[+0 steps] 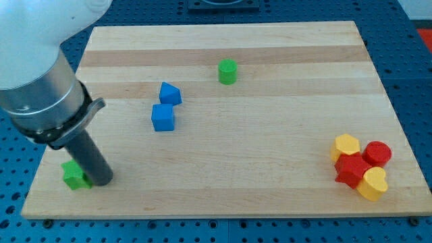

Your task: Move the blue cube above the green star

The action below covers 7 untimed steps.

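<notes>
The blue cube [163, 117] sits left of centre on the pale wooden board [270, 155], touching a blue wedge-shaped block [170, 93] just above it. The green star [74, 175] lies well apart at the view's lower left, with my tip [101, 181] right beside it on its right. The rod has no jaws and holds nothing. A green cylinder [227, 71] stands near the top; red and yellow blocks [361, 167] cluster at the lower right.

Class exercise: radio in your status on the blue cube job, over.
My tip beside green star, view's bottom left. Blue cube untouched mid-board, another blue block touching its top. Path between clear.
</notes>
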Each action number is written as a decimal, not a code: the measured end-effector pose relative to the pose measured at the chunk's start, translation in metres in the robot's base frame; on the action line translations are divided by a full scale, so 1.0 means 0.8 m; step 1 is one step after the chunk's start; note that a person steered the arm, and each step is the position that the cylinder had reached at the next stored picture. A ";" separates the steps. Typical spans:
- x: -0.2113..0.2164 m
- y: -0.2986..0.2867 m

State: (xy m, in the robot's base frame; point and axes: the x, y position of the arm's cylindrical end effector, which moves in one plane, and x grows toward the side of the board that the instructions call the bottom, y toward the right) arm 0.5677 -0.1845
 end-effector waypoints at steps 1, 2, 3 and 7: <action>-0.036 0.044; -0.071 0.091; -0.091 0.142; -0.148 0.137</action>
State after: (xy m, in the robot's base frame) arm 0.4490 -0.0749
